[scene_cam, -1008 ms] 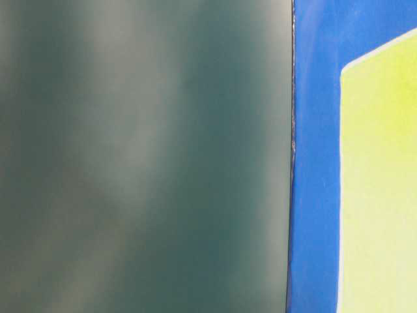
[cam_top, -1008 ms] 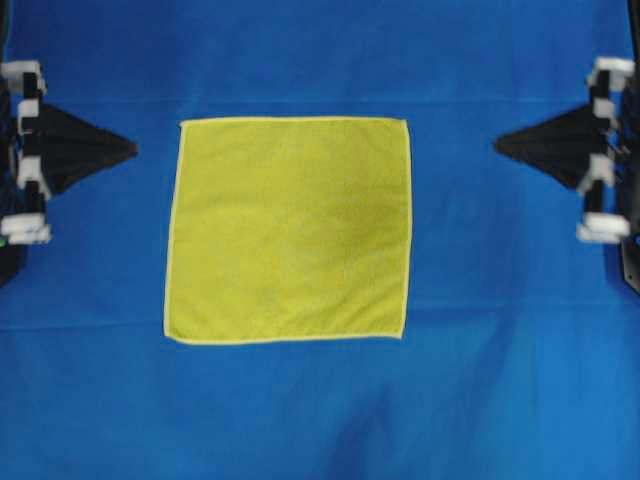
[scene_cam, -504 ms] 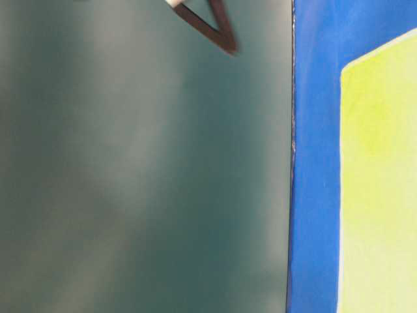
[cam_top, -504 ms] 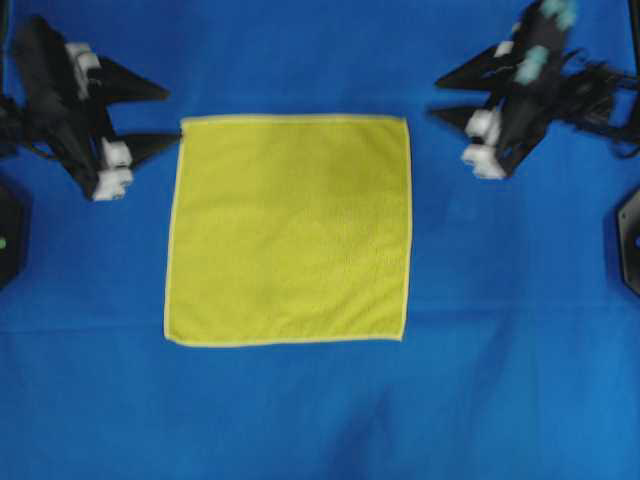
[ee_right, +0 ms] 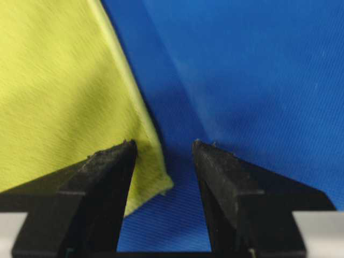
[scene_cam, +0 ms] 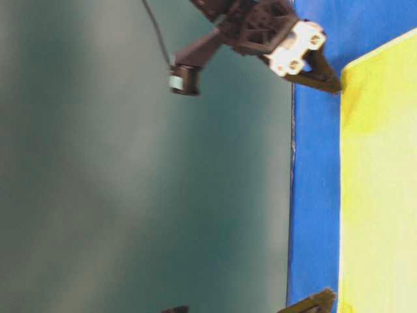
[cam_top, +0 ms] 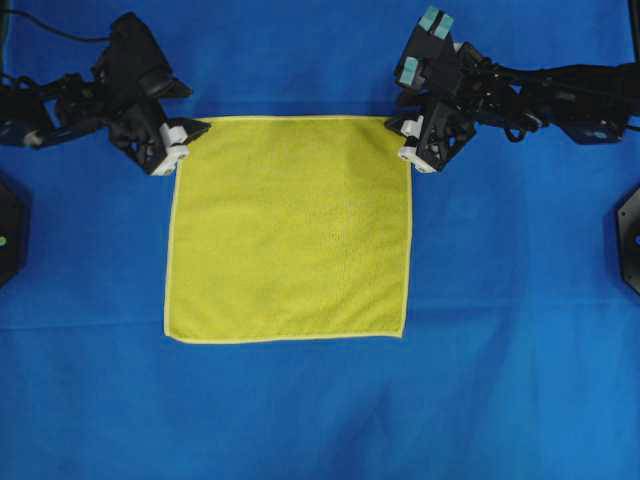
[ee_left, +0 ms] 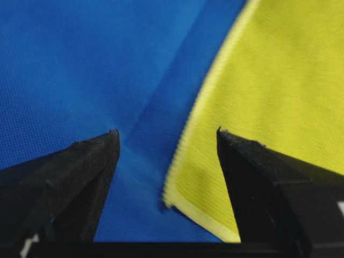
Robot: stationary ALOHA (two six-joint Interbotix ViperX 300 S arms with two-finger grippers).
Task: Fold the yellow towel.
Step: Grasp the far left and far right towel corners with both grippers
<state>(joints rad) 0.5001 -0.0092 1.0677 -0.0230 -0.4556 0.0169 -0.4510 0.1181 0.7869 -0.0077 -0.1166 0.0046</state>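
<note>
The yellow towel lies flat and square in the middle of the bench, which has a blue cover; its sides run parallel to the picture edges and no axis is clearly longer. At its far left corner the left claw stands wide and holds nothing, one finger over the cloth. At the far right corner the right claw is wide too, empty, astride that corner.

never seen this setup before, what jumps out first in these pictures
The yellow towel lies flat and square in the middle of the blue cloth. The left tool sits at its upper left corner and the right tool at its upper right corner, each open and straddling a corner hem, neither gripping.
</note>
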